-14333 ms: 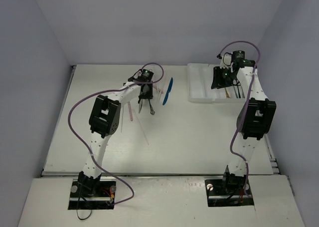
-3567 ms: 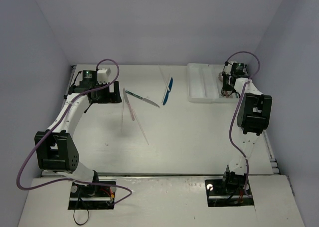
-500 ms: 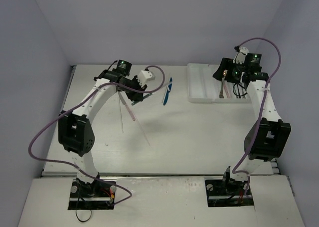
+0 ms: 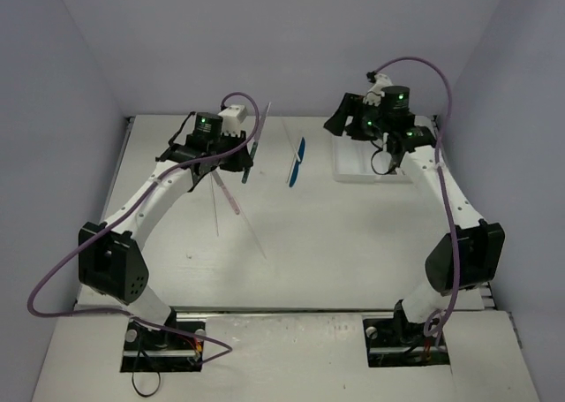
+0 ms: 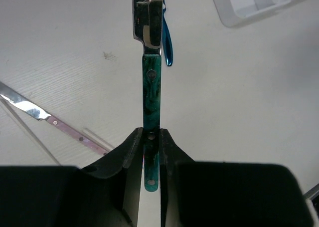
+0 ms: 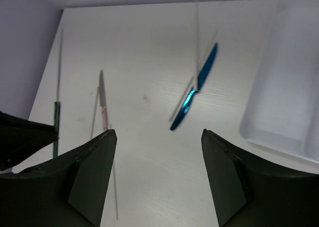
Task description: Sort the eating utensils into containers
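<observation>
Where the white table (image 4: pixel 353 243) reaches its far right corner, the white compartment tray (image 4: pixel 355 169) is seen, partly hidden under the right gripper (image 6: pixel 158 137) — its fingers are spread wide and nothing is held between them. The left gripper (image 5: pixel 151 137) is clamped on the handle end of a teal-handled knife (image 5: pixel 151 87), whose blade is pointed away from the jaws. Between the two grippers a blue utensil (image 4: pixel 296 162) is laid on the table, apart from the tray; nearer the left arm a pink-handled knife (image 4: pixel 231 194) is found — thin pale sticks (image 4: pixel 254 234) are scattered beside it
</observation>
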